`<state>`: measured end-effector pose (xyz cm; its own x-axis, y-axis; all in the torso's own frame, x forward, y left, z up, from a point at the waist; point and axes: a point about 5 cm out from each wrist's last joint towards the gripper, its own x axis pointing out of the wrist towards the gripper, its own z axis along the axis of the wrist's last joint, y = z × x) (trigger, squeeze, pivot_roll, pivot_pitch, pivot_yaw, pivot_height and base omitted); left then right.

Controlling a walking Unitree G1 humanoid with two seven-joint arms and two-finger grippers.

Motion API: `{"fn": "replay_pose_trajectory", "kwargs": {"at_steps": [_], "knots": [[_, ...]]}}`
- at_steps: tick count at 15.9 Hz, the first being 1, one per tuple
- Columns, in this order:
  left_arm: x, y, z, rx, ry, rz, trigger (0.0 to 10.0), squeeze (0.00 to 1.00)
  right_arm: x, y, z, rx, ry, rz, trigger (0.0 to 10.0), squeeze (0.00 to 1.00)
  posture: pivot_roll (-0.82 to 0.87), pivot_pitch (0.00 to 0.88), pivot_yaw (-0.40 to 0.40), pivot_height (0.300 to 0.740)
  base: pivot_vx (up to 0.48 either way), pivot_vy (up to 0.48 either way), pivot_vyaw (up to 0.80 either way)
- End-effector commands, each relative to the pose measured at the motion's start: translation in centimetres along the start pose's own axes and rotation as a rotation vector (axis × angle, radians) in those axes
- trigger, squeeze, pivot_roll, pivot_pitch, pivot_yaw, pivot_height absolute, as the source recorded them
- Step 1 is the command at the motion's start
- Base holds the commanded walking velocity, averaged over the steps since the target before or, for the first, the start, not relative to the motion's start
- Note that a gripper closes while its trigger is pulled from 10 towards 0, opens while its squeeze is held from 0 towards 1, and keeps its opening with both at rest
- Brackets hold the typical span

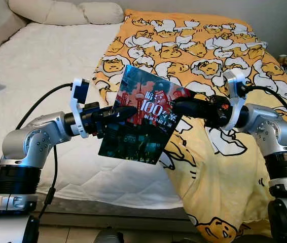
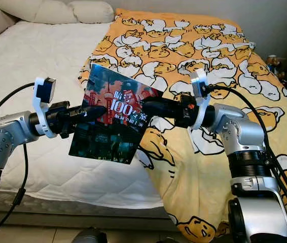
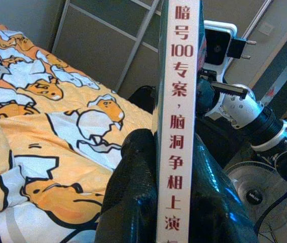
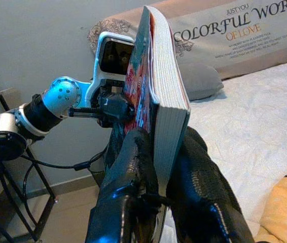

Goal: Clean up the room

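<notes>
Black fingers of the left end effector (image 1: pixel 126 113) and right end effector (image 1: pixel 180 107) both pinched 1 book (image 1: pixel 141 121) above the bed (image 1: pixel 47 66), so next, I think, 1 must let go.

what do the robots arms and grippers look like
Both arms are silver metal with rounded joints and black bands. Each wrist carries a white bracket holding a small camera, fed by a black cable looping back along the arm. The left gripper and right gripper each have two long, glossy black fingers.

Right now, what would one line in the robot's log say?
left gripper: shut on book | right gripper: shut on book | book: held up over bed
</notes>
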<state>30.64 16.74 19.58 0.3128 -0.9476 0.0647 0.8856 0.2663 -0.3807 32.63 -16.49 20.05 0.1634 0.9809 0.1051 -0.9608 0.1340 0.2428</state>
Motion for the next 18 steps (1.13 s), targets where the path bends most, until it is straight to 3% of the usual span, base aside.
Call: {"fn": "replay_pose_trajectory", "kwargs": {"at_steps": [1, 13, 14, 15, 18], "knots": [[0.2, -0.3, 0.4, 0.025, -0.01, -0.007, 0.0, 0.0, 0.4, 0.5, 1.2, -0.051, -0.031, 0.039, 0.0, 0.0, 0.03, 0.0, -0.012, 0.74, 0.0, 0.0, 0.0], [0.2, -0.3, 0.4, 0.025, -0.01, -0.007, 0.0, 0.0, 0.4, 0.5, 1.2, -0.051, -0.031, 0.039, 0.0, 0.0, 0.03, 0.0, -0.012, 0.74, 0.0, 0.0, 0.0], [0.1, -0.5, 0.4, 0.032, -0.042, 0.026, 0.0, 0.0, -0.7, 0.0, 0.6, -0.035, -0.056, -0.063, 10.0, 1.0, 0.03, 0.0, 0.002, 0.74, 0.0, 0.0, 0.0], [-0.1, -0.6, 0.3, 0.04, -0.062, 0.062, 0.0, 0.0, -1.9, -0.6, -0.3, -0.009, -0.076, -0.175, 10.0, 1.0, 0.03, 0.0, 0.001, 0.74, 0.0, 0.0, 0.0], [-0.2, -0.6, 0.2, 0.043, -0.062, 0.072, 0.0, 0.0, -1.9, -0.6, -0.7, 0.004, -0.064, -0.18, 10.0, 1.0, 0.03, 0.0, -0.004, 0.74, 0.0, 0.0, 0.0]]}}
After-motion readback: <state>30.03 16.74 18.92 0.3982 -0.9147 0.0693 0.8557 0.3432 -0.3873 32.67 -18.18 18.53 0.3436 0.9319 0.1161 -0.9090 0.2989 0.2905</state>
